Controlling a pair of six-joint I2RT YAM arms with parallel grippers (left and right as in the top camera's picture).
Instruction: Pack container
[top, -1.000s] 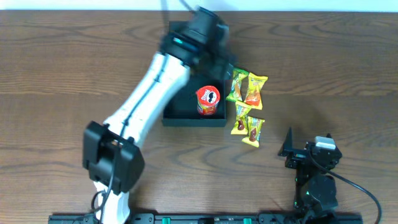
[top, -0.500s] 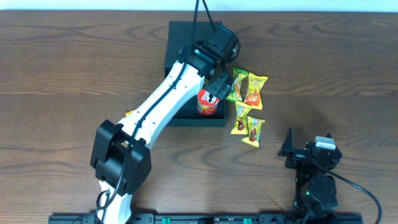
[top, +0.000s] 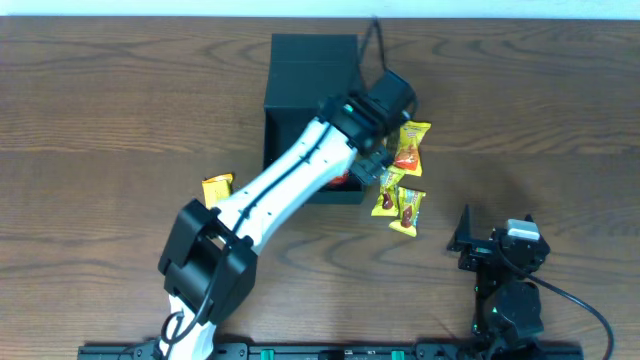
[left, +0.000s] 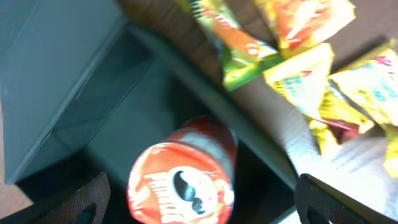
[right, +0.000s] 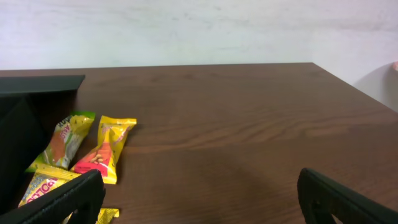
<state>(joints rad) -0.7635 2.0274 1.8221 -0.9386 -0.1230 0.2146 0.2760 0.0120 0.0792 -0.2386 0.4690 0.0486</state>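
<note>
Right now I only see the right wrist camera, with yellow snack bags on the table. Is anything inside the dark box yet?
Observer: Yes, a red can sits inside the container.
Operator: Where's the other arm?
Observer: The left gripper hangs open over the container's right edge, holding nothing.
Operator: Any snacks I can't see?
Observer: One orange packet lies alone on the table, on the far side of the left arm from your bags.

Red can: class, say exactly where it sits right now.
In the left wrist view the red can stands inside the dark container, near the wall bordering the snack packets on the table. Overhead, the left arm covers most of it.
</note>
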